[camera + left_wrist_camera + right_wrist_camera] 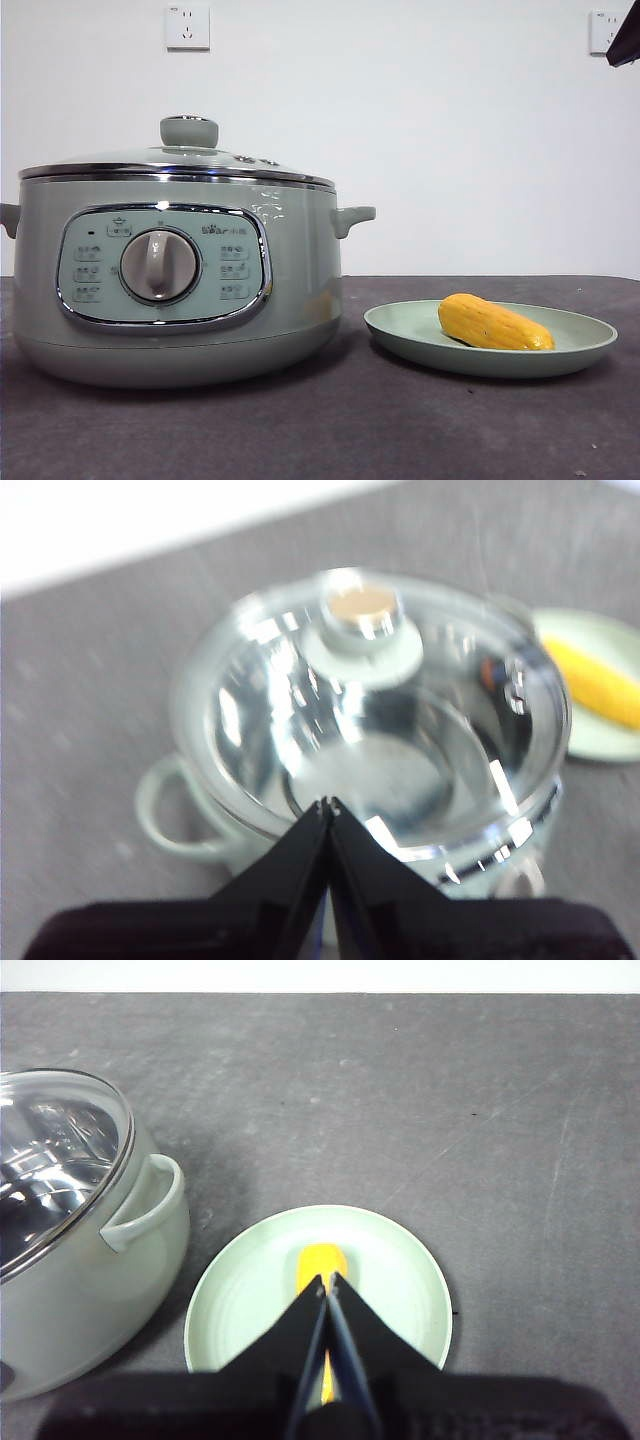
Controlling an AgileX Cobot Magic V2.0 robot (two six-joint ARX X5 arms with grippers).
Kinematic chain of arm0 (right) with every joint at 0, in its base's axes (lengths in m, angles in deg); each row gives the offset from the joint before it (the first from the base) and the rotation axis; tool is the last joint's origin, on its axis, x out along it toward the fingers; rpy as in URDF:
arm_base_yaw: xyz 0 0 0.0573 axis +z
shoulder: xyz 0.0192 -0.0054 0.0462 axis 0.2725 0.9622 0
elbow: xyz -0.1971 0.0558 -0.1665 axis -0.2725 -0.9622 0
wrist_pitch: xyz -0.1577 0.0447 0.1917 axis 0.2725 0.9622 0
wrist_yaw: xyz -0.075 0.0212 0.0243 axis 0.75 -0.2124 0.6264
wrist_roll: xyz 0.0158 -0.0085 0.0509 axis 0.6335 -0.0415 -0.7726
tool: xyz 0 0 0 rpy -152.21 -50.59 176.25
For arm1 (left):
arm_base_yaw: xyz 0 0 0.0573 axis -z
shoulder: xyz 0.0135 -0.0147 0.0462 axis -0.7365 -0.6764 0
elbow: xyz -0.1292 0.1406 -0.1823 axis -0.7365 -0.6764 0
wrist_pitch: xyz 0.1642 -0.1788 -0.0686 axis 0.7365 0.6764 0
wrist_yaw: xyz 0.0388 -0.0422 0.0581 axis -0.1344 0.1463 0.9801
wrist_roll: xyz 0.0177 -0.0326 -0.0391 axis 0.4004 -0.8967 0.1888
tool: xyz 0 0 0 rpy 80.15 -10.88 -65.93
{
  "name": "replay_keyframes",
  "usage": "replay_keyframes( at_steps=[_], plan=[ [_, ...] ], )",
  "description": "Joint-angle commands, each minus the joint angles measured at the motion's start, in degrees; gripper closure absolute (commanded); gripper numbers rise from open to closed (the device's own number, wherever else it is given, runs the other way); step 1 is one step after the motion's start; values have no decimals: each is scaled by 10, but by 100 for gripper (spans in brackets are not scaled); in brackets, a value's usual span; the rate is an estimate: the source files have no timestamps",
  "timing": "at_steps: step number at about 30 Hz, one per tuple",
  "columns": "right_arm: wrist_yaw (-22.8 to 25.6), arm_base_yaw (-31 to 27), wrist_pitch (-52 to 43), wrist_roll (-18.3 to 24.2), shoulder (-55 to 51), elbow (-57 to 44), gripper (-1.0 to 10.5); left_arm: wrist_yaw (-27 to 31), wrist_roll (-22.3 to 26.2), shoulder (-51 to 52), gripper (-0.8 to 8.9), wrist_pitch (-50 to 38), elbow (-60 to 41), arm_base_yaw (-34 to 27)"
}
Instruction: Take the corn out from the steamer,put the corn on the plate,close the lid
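The sage-green steamer (170,290) stands at the left with the glass lid (180,165) seated on it, knob (189,131) up. The corn (493,323) lies on the pale-green plate (585,345) to its right. My left gripper (328,805) is shut and empty, high above the lid (370,720); the corn (597,683) and plate (600,742) show at the side of that view. My right gripper (327,1282) is shut and empty, high above the plate (250,1300) and the corn (320,1260). An arm tip (625,40) shows at the top right corner of the front view.
The dark grey tabletop (400,420) stretches around the pot and plate. A white wall with two sockets (187,26) is behind. The steamer's side handle (150,1205) points toward the plate.
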Motion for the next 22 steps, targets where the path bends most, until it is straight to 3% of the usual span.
replay_keyframes(
  at_steps=[1,13,22],
  plan=[
    [2,0,-2,-6,-1,-3,963,3,21,54,817,-17,-4,-30],
    [2,0,-2,-6,-1,-3,963,-27,21,183,817,-175,-198,-218],
    [2,0,-1,-6,-1,-3,963,-30,2,196,817,-228,-326,-276]
  ],
)
